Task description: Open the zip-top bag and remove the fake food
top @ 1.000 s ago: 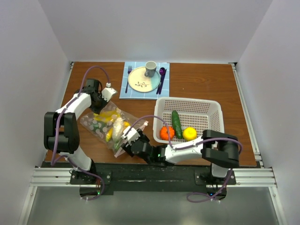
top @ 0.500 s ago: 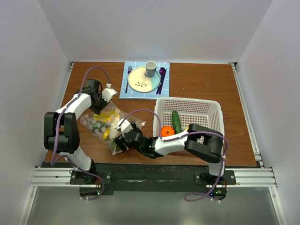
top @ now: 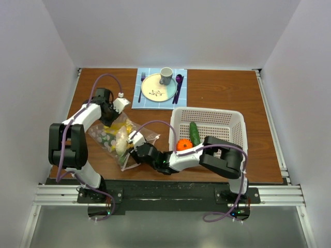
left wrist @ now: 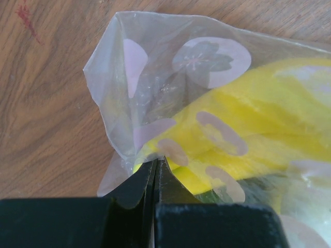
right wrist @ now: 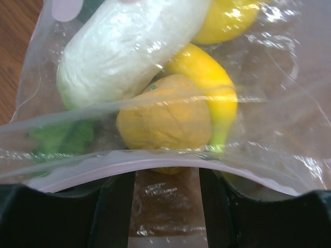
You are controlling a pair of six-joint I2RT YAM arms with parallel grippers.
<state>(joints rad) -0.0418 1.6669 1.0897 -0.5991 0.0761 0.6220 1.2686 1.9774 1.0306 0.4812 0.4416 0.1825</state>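
**Plastic bag parted at the mouth, most of the food left to take out**

My left claw [left wrist: 155, 168] is clenched on one corner of the clear crinkly plastic zip-top bag [left wrist: 170, 77], which lies on the brown wooden worktop [left wrist: 46, 103]. My right claw [right wrist: 166, 186] sits at the bag's opposite end. Its two fingers are parted with something most likely clamped between them, and the pink zipper strip [right wrist: 155, 160] runs across just in front of them.

The two lips of the mouth look apart to me, so I judge the opening step done or nearly so. Removal is only partly done.

- **In the bag:** I count at least four pieces:
  - one long pale white piece [right wrist: 124, 46]
  - one orange-yellow lump [right wrist: 163, 111]
  - two yellow pieces [right wrist: 220, 93]
  - a green scrap, which I cannot tell is a piece of its own
- **In the white perforated plastic basket [top: 227, 116]:** it is close beside the bag. I see one glossy plastic orange [top: 183, 144] and one green cucumber [top: 194, 133]. My right arm covers the basket's near part, so more may lie there.
- **At the far edge:** one blue placemat [top: 139, 103] carries one pale plate [top: 158, 88], one grey cup [top: 166, 76], one fork [top: 142, 82] and some purple cutlery [top: 178, 85] that I cannot count.
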